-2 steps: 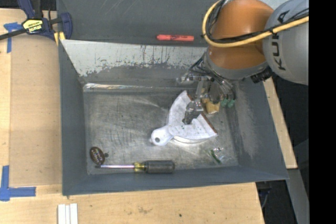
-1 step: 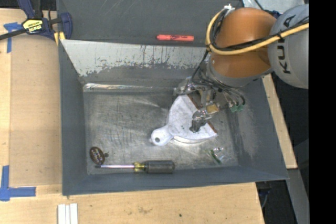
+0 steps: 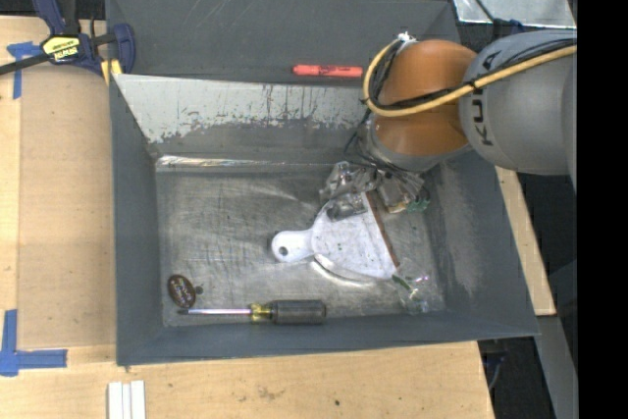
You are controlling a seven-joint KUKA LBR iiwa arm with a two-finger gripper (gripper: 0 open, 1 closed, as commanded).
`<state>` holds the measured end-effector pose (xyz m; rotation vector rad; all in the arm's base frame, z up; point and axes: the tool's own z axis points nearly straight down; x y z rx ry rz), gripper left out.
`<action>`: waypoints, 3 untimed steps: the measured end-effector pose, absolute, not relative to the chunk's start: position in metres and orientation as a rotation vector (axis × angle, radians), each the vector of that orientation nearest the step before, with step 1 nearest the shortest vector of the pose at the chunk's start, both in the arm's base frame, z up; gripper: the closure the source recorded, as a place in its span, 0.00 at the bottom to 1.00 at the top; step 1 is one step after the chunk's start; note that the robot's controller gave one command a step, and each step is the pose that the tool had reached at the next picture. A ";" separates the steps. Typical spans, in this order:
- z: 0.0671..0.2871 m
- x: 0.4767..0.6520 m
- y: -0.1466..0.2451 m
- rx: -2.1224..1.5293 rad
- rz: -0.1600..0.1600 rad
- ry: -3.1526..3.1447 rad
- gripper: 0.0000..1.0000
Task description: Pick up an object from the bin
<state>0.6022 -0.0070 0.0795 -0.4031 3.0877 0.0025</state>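
My gripper (image 3: 345, 194) hangs low in the right half of the bin, under the orange wrist cover. Right below it lies a flat white fan-shaped piece (image 3: 341, 248) with a round holed tab pointing left; the gripper is at the upper corner of this piece's wide right end. Whether it touches the piece I cannot tell. A thin brown stick (image 3: 384, 238) runs along the white piece's right edge. A small clear and green bit (image 3: 413, 285) lies by the stick's lower end.
A screwdriver (image 3: 283, 312) with a black handle and yellow collar lies along the bin's front wall, its shaft pointing left. A small dark brown oval thing (image 3: 182, 288) sits at the front left corner. The arm reaches in from the right.
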 end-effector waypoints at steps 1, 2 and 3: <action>0.079 0.602 -0.007 -0.402 0.003 3.088 1.00; 0.105 0.586 -0.006 -0.310 0.002 3.125 1.00; 0.223 0.605 0.000 -0.312 0.000 3.123 1.00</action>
